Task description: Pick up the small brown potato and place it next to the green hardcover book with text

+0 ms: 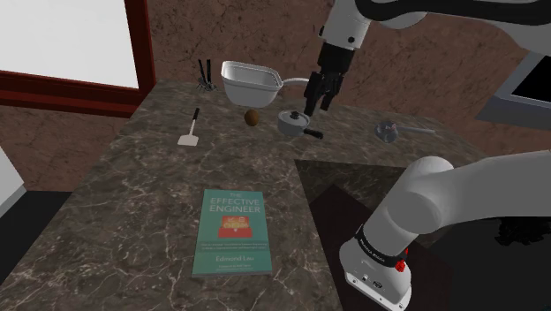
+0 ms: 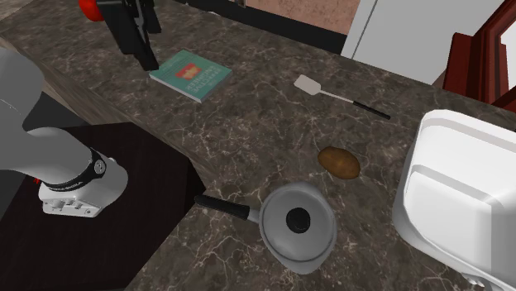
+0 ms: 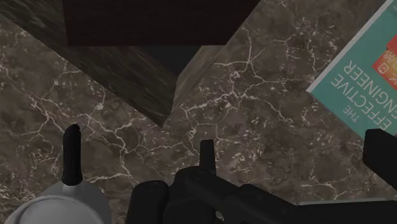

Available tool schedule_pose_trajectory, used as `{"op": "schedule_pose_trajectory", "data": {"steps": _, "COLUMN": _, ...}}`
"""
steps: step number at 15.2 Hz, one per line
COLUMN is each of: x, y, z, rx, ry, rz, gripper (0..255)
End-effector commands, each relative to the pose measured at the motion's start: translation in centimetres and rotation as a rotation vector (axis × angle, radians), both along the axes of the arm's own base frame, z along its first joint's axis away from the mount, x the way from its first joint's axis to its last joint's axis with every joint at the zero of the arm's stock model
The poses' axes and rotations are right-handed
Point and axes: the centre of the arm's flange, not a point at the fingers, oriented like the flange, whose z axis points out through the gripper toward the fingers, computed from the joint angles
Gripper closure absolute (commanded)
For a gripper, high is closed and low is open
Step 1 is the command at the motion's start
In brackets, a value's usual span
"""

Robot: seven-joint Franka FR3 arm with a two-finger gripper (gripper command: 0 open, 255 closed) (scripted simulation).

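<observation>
The small brown potato [image 1: 252,117] lies on the dark marble counter [image 1: 150,203], between a white pan [image 1: 251,81] and a small lidded pot [image 1: 290,122]. It also lies beside that pot in the second exterior view [image 2: 340,162]. The green book [image 1: 232,231] lies flat near the counter's front, its cover text facing up, and shows too as the book [image 2: 191,74] and the book [image 3: 361,81]. My gripper [image 1: 318,99] hangs open and empty above the pot, to the potato's right in the shoulder view. The gripper [image 2: 139,45] stays high, near the book.
A white spatula [image 1: 189,132] lies left of the potato and dark utensils [image 1: 206,75] stand at the back. A grey object [image 1: 390,131] rests at the right. A dark inset panel [image 1: 353,199] lies beside the arm's base. The pot's handle [image 3: 72,153] sticks out below the hand.
</observation>
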Motion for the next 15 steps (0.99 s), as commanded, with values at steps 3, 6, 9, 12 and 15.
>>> {"op": "schedule_pose_trajectory", "data": {"steps": 3, "x": 2.6, "y": 0.2, "z": -1.0, "rx": -0.018, "ry": 0.014, "rz": -0.033, "gripper": 0}}
{"op": "schedule_pose_trajectory", "data": {"steps": 6, "x": 6.6, "y": 0.4, "z": -2.5, "rx": -0.044, "ry": 0.035, "rz": -0.082, "gripper": 0}}
{"op": "schedule_pose_trajectory", "data": {"steps": 9, "x": 10.5, "y": 0.3, "z": -4.1, "rx": -0.071, "ry": 0.056, "rz": -0.131, "gripper": 0}}
{"op": "schedule_pose_trajectory", "data": {"steps": 12, "x": 14.3, "y": 0.0, "z": -5.7, "rx": -0.097, "ry": 0.077, "rz": -0.18, "gripper": 0}}
{"op": "schedule_pose_trajectory", "data": {"steps": 15, "x": 18.1, "y": -0.5, "z": -7.5, "rx": -0.123, "ry": 0.098, "rz": -0.229, "gripper": 0}}
